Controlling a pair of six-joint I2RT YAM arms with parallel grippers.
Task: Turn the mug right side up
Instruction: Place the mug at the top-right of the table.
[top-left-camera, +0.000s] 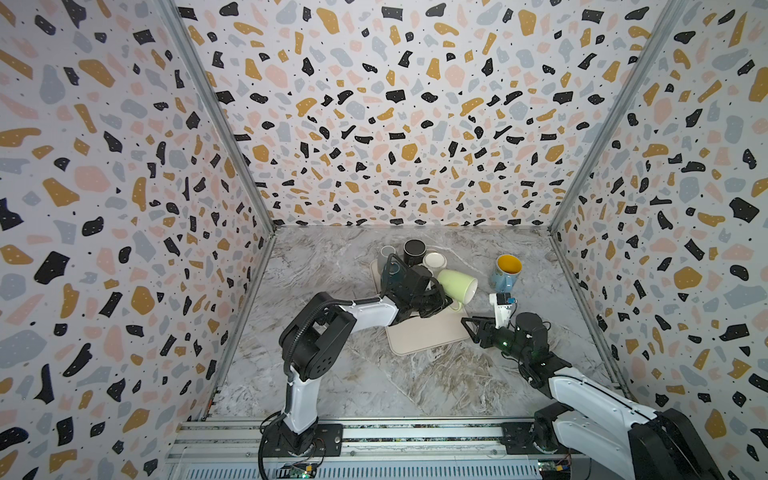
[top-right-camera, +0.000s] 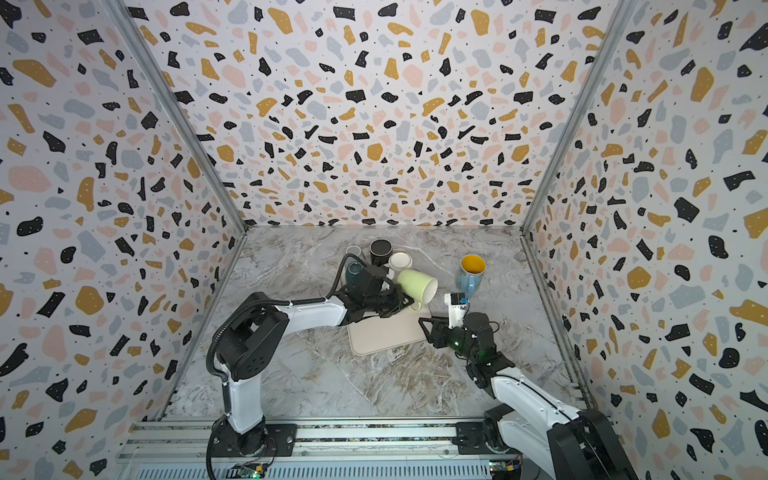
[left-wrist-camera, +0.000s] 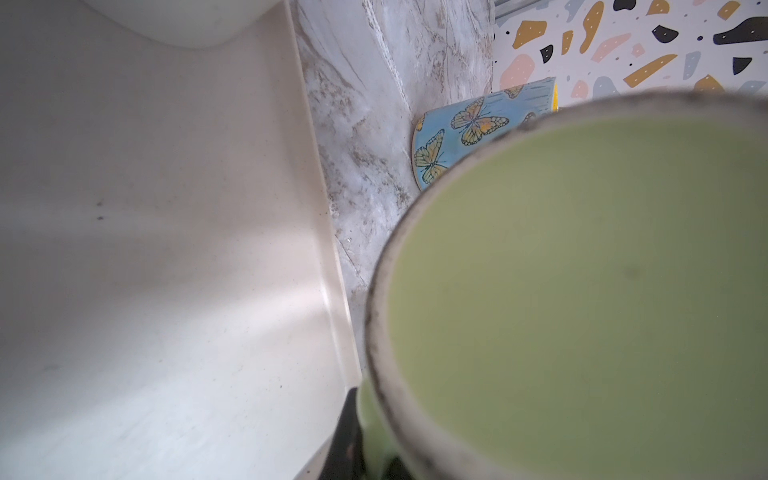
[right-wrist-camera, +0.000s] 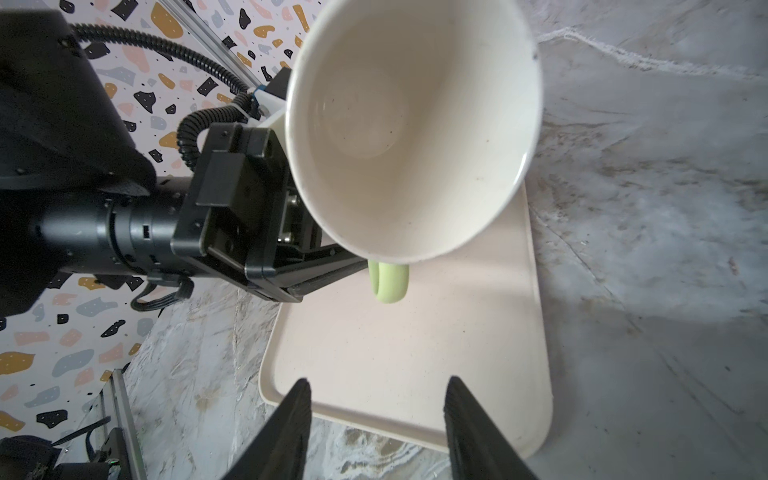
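Right now your left gripper (top-left-camera: 444, 301) is clamped shut on the handle of the pale green ceramic mug (top-left-camera: 457, 286). The mug lies on its side over the far part of the cream rectangular tray (top-left-camera: 428, 336), mouth turned toward your right arm, and looks clear of the tray floor. Your right gripper (right-wrist-camera: 378, 384) stands open with nothing between its fingers, at the tray's near edge facing the mug's mouth.

To finish the turn well, roll the left wrist until the rim faces up. A mug held by its handle alone can probably swing in the grip, so go slowly. Lower the base flat onto a bare stretch of tray before letting go, and steer away from the blue butterfly-print mug (top-left-camera: 507, 274) standing nearby on the marble tabletop (top-left-camera: 374, 374).

The right wrist view shows the white inside and the green handle hanging beneath, with the left fingers reaching it. The left wrist view gives you the mug's green base at the right, plus the tray, the marble and the butterfly-print mug. Both top views show how the arms stand.
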